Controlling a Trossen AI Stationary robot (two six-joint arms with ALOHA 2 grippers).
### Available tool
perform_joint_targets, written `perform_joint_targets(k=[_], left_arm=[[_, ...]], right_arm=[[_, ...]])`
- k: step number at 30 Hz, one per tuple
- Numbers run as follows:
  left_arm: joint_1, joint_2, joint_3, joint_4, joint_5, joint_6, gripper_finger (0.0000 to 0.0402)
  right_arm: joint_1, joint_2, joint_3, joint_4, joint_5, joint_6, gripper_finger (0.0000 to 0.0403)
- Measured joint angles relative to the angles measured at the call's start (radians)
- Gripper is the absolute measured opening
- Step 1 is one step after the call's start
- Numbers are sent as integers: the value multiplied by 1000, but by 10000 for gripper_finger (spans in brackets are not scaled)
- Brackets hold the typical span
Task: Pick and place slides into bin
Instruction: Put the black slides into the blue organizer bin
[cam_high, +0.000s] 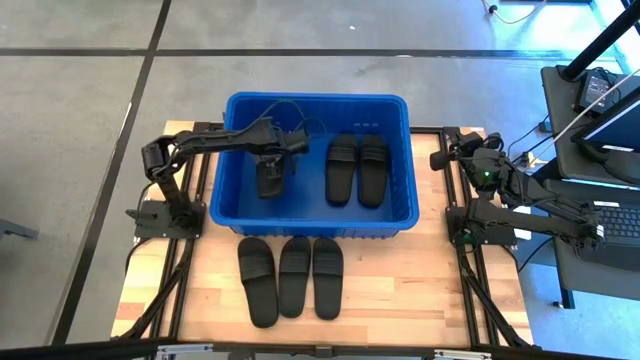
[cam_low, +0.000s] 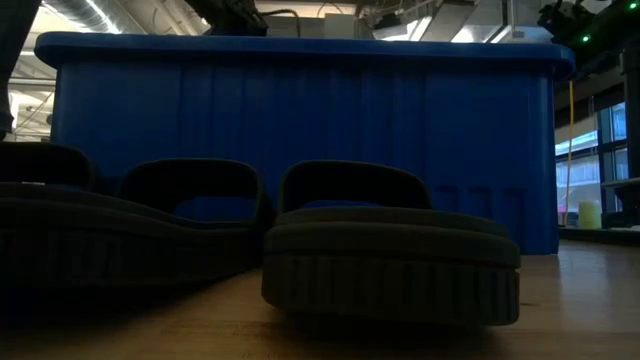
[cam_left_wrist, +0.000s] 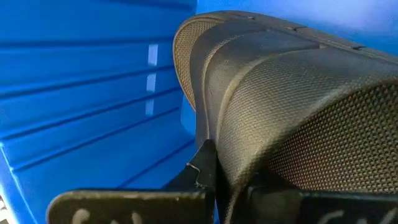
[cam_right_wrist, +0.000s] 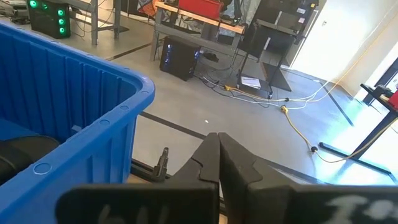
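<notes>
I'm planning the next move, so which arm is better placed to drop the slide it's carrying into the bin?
Left. Its gripper is over the bin, jaws shut on a slide. The right gripper waits shut outside the bin's right wall, holding nothing. Three slides lie on the table.

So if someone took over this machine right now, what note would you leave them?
Left gripper: over the bin's left half, shut on a slide held inside the bin, not yet let go.
Right gripper: shut, empty, parked off the bin's right side.
Done: two slides lie side by side in the bin's right half.
Left: release the held slide, then move the three slides lined up on the table in front of the bin.
</notes>
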Motion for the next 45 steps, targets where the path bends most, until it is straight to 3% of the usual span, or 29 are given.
perform_joint_targets(k=[13, 19, 28, 39, 45], left_arm=[[-34, 0, 9, 44, 5, -8, 6], [-52, 0, 104, 75, 69, -30, 6], [-129, 13, 236, 129, 79, -20, 6], [-212, 191, 475, 119, 60, -60, 6], [-244, 307, 606, 118, -5, -60, 6]], right_arm=[[0, 0, 0, 0, 0, -2, 5], [0, 0, 0, 0, 0, 0, 14], [0, 0, 0, -10, 0, -2, 5], [0, 0, 0, -17, 0, -2, 14], [0, 0, 0, -27, 0, 0, 4]])
